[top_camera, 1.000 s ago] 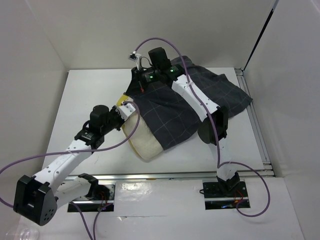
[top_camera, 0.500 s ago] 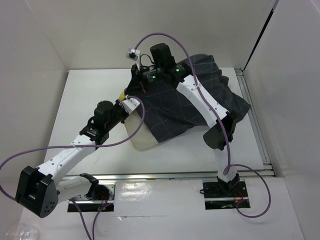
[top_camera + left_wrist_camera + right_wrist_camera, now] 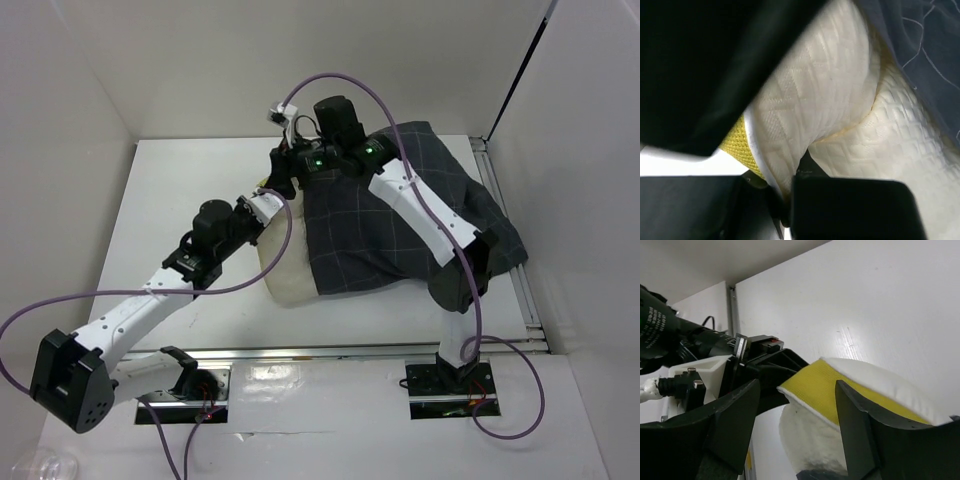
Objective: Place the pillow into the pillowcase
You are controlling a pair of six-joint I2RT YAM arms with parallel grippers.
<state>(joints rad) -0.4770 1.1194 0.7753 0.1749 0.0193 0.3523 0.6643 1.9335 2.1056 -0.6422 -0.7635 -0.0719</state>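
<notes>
The dark grid-patterned pillowcase lies over most of the cream pillow, whose left end sticks out bare. My left gripper is shut on the pillow's edge. In the left wrist view the quilted pillow is pinched between the jaws of the left gripper, beside a yellow band, and the pillowcase fills the upper right. My right gripper stands open at the pillow's far left corner. Seen from its own wrist, the right gripper straddles the yellow band without gripping it.
White walls close in the table on the left, back and right. A metal rail runs along the near edge and another along the right side. Purple cables loop over both arms. The left arm's gripper body sits close beside my right fingers.
My right gripper has opened and let go of the pillowcase edge. The pillowcase has shifted to the right. My left arm has pushed farther up and in, still holding the pillow.
</notes>
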